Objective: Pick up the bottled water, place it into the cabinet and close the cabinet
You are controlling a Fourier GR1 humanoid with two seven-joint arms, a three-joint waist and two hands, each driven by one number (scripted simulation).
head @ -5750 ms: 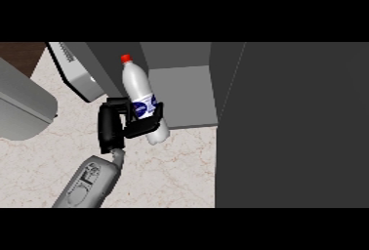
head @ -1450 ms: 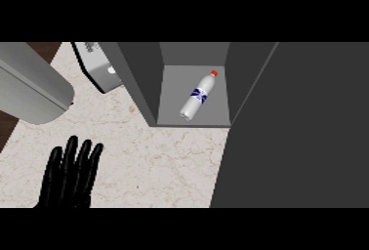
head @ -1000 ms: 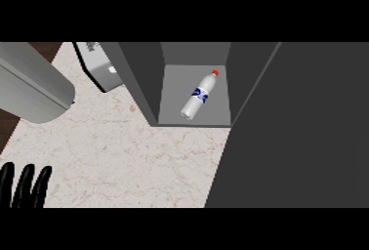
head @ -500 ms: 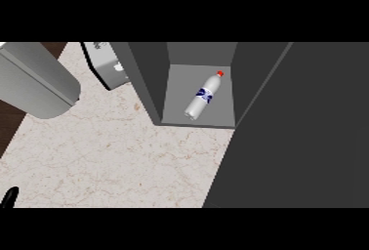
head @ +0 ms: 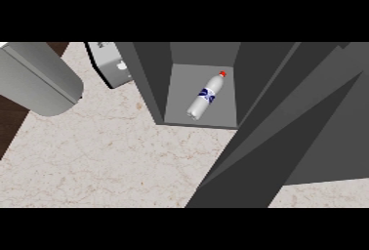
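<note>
The bottled water (head: 205, 97), clear white with a blue label and a red cap, lies on its side on the floor of the grey cabinet (head: 216, 119), cap pointing to the far side. The cabinet's dark door (head: 288, 141) stands open, slanting across the right half of the head view. Neither hand shows in the head view.
A large grey cylinder-shaped appliance (head: 36, 78) lies at the left edge. A small white and black appliance (head: 112, 68) stands behind the cabinet's left wall. The marbled counter top (head: 101, 161) spreads across the lower left, with dark floor (head: 10, 122) past its left edge.
The left hand has dropped out of the lower left corner. The view has shifted slightly, and the dark door now slants further across the right side. The bottle stays lying in the cabinet.
</note>
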